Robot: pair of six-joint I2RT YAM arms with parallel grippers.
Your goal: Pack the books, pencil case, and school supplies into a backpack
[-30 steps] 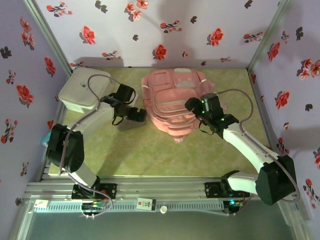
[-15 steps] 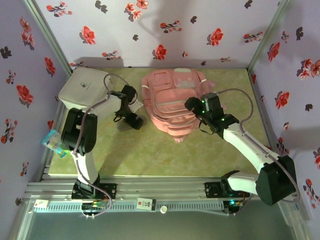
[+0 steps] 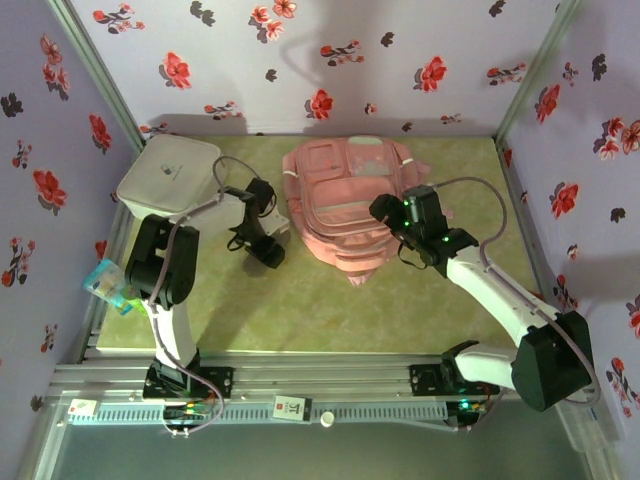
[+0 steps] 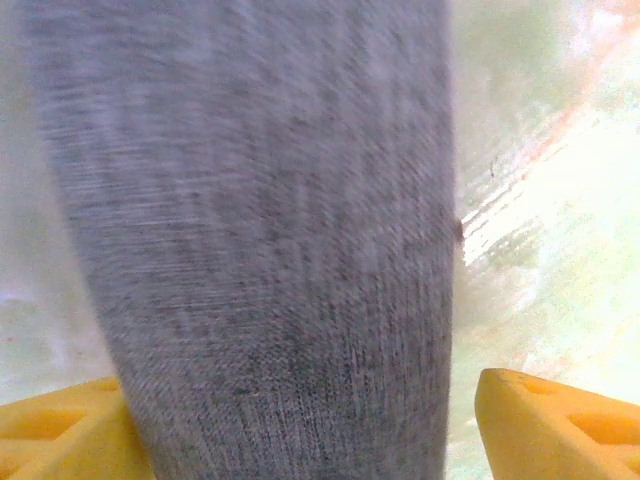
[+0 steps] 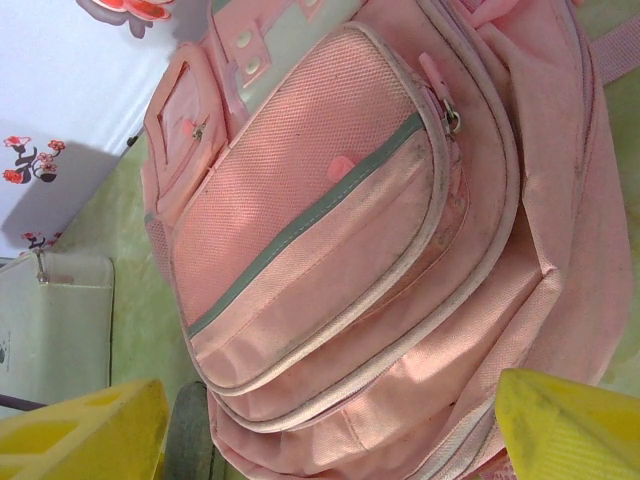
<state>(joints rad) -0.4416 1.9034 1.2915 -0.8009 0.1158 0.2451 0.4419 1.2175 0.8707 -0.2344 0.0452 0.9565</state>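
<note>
The pale-pink backpack lies flat at the back middle of the green mat, front pockets up and zips shut. My right gripper hovers open over its right side, the yellow fingers wide apart above the pockets. My left gripper is down just left of the backpack, jaws either side of a grey fabric pencil case. The case lies against the left finger, and a gap shows at the right finger. The case's end shows beside the backpack. The books are out of view.
A white rounded-corner box stands at the back left, close to the left arm. A teal-and-green packet lies at the left edge by the wall. Flowered walls close in the left, back and right sides.
The left arm has drawn its elbow in from the left edge and its gripper has come down over the grey pencil case, which now shows less from above. The right arm has not moved.
</note>
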